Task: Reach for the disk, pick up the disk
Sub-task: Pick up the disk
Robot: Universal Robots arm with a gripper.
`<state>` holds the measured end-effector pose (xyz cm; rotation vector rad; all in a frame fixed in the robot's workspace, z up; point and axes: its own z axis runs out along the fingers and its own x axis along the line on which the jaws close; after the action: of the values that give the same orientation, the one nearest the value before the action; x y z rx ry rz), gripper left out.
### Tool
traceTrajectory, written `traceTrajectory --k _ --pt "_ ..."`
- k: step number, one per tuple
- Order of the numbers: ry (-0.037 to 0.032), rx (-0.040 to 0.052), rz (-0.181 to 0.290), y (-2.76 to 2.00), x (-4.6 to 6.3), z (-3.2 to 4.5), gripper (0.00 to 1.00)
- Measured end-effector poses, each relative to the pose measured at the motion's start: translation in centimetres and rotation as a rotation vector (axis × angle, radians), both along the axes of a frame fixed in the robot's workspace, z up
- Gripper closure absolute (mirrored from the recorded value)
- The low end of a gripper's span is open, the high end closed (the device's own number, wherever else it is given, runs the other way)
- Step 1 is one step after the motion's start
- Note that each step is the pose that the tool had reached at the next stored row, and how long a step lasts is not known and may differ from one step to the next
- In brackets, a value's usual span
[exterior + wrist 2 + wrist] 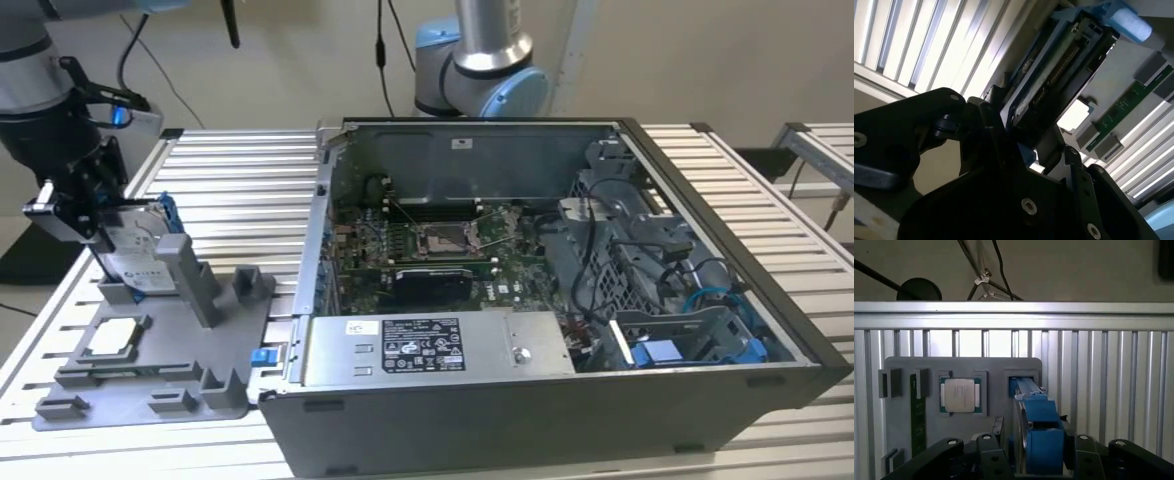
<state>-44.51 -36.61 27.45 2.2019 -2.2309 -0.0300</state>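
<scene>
The gripper (96,215) is hanging at the exterior view's left, above the slatted aluminium table (240,170), and is sitting astride the disk (134,250) — whether it is clamping the disk or merely bracketing it cannot be told from these pictures. The disk is standing on edge, leaning slightly, in a holder at the far end of the grey fixture tray (174,345). Its silver labelled face is showing toward the camera and its blue frame is running along the right-hand edge. The tray is lying just beside the open computer case (534,300), on the exterior view's left of it. A small square chip (118,335) is lying flat in a recess of the tray, nearer the camera than the disk and apart from it. In the first wrist view the disk (1039,425) is presenting edge-on, with the blue frame uppermost and the gripper (1036,460) sitting across its near end. The chip (959,395) is resting in the recess just beside the disk's slot, and a green memory strip (917,415) is lying in a further recess beyond the chip. In the second wrist view the disk (1054,70) is rising out of the gripper (1029,145) — the chip (1074,116) and the memory strip (1126,102) are showing behind it on the tray. A grey robot base with blue caps (474,60) is standing behind the case.
</scene>
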Motion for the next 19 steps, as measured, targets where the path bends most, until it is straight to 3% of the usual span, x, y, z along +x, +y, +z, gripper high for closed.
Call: traceTrajectory --k 3,7,8,19 --pt "-0.0012 0.0010 0.000 0.01 -0.15 -0.48 0.00" --pt "-0.0014 0.0011 0.000 0.00 -0.16 -0.51 0.00" --pt "-0.0014 0.0011 0.000 0.00 -0.16 -0.51 1.00" --pt "-0.0014 0.0002 0.000 0.00 -0.17 -0.56 1.00"
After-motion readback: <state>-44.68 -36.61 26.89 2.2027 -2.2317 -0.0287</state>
